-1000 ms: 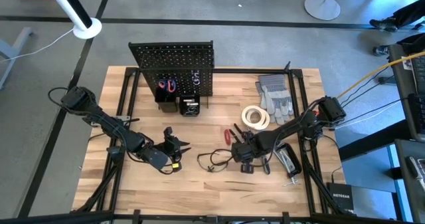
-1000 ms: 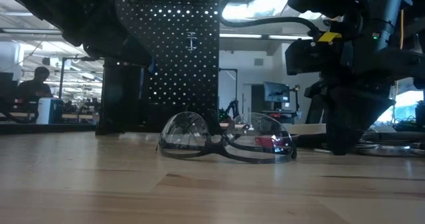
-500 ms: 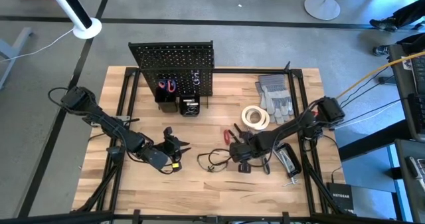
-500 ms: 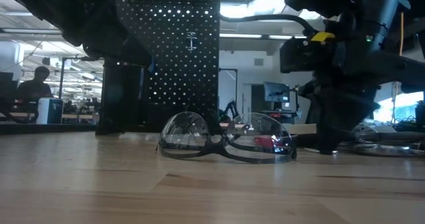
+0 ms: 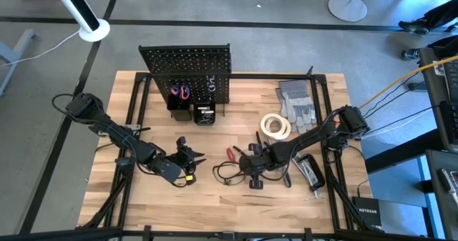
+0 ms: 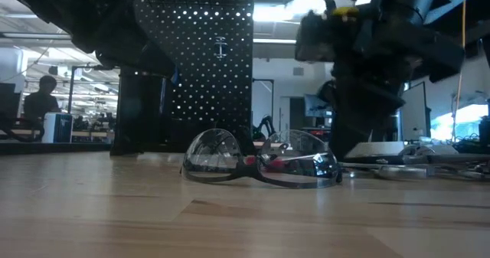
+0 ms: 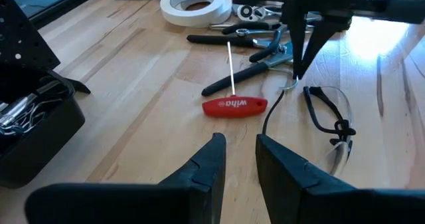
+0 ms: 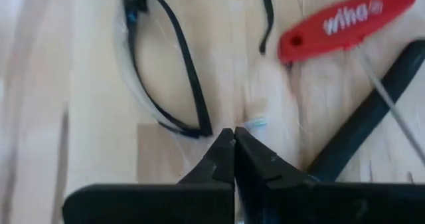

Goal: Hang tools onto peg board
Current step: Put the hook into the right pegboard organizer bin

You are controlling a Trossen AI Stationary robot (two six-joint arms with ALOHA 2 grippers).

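The safety glasses (image 5: 226, 174) rest on the table on their lenses and frame, temples folded out. Beside them lies a red T-handle key (image 5: 234, 153) (image 8: 345, 23). My right gripper (image 5: 247, 164) (image 8: 234, 141) is shut with nothing between its fingers. It points steeply down just right of the glasses' temple tip (image 8: 202, 131). My left gripper (image 5: 192, 157) (image 7: 240, 151) waits open left of the glasses, holding nothing. The peg board (image 5: 186, 69) stands upright at the far side and has no tools on it.
A white tape roll (image 5: 275, 126), grey gloves (image 5: 295, 101), black-handled pliers (image 7: 252, 71) and a silver clamp lie right of the glasses. Black bins (image 5: 192, 111) sit at the board's foot. Bare wood lies along the near edge.
My right gripper has gone toward the table's left edge and slightly up, tipping a little. The red T-handle key has slid left along the table and now lies beside the glasses. The glasses have stayed where they were.
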